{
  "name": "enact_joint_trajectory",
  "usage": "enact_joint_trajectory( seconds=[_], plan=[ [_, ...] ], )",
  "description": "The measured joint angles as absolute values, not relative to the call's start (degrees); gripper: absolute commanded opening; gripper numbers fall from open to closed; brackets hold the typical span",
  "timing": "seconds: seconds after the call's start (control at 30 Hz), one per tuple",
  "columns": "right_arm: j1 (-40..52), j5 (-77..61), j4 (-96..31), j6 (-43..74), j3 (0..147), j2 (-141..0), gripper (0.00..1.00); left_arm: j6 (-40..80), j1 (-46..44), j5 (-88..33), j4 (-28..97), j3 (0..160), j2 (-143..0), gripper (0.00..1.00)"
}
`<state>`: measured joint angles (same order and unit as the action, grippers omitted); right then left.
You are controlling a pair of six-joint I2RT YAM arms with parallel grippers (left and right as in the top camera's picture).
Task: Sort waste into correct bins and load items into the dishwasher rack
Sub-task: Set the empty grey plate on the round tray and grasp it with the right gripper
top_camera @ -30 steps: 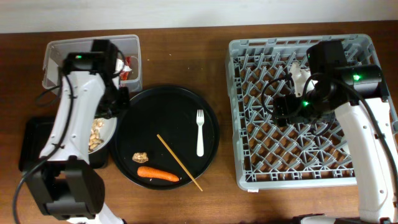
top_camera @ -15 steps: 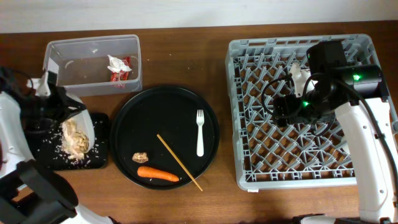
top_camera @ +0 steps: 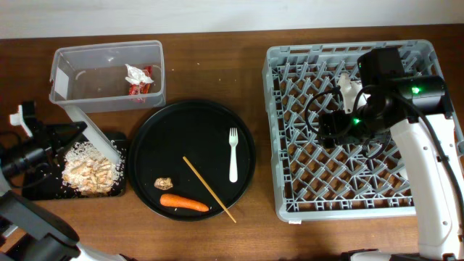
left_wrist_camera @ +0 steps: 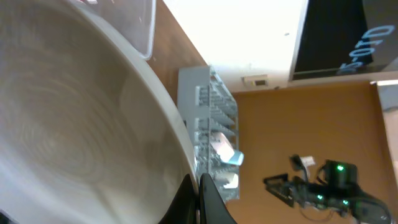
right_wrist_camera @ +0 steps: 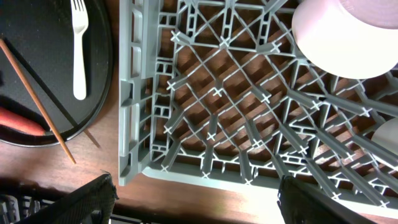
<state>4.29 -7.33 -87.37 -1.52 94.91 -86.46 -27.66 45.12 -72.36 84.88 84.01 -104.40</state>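
Rice [top_camera: 87, 168] lies heaped on the flat tray [top_camera: 51, 187], which sits just left of the round tray [top_camera: 196, 130]. Over that heap, also left of the round tray, the left gripper [top_camera: 69, 130] pinches the rim of the plate [left_wrist_camera: 74, 124]. From overhead the plate stands steeply tilted and shows almost edge-on. Whether its edge touches the rice cannot be told. In the left wrist view the plate's face fills the left part of the frame, with 2 dark fingers at its rim.

Behind and left of the round tray is the tub [top_camera: 105, 47], holding the wrapper [top_camera: 138, 88] and the tissue [top_camera: 134, 74] side by side at its end nearer the round tray.

On the round tray itself, the fork [top_camera: 233, 154] lies right of centre. 1 chopstick [top_camera: 209, 188] runs diagonally, its lower end reaching past the rim. The lump [top_camera: 164, 183] and the carrot [top_camera: 184, 203] lie near the front edge, the carrot's tip close by the chopstick.

Right of the round tray, apart from it, stands the rack [top_camera: 279, 145]. The right gripper [right_wrist_camera: 196, 186] hovers above the rack's side nearest the round tray, its 2 fingers spread wide with nothing between them. The bowl [right_wrist_camera: 348, 31] sits in the rack, farther from the round tray than the gripper.
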Motion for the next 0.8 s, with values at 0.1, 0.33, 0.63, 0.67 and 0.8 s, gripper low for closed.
enact_joint_trajectory(
  seconds=[0.1, 0.33, 0.63, 0.67, 0.8],
  plan=[
    [4.3, -7.3, -87.4, -1.5, 94.9, -86.5, 0.87, -29.1, 45.1, -71.5, 84.7, 83.9, -104.4, 0.0],
    [4.3, -7.3, -87.5, -1.5, 94.9, -86.5, 0.87, -33.1, 16.6, -62.5, 82.1, 83.9, -100.4, 0.0],
    [4.3, -7.3, -87.4, -1.5, 94.9, -86.5, 0.87, -0.6, -22.5, -16.5, 59.1, 83.5, -107.3, 0.25],
    [4.3, -7.3, -87.4, -1.5, 94.9, -86.5, 0.87, -0.2, -23.2, -16.0, 58.5, 83.5, -107.7, 0.33],
    [4.3, -7.3, -87.5, -1.5, 94.9, -86.5, 0.94, 0.5, -23.5, -16.0, 58.2, 83.5, -107.7, 0.35]
  ],
)
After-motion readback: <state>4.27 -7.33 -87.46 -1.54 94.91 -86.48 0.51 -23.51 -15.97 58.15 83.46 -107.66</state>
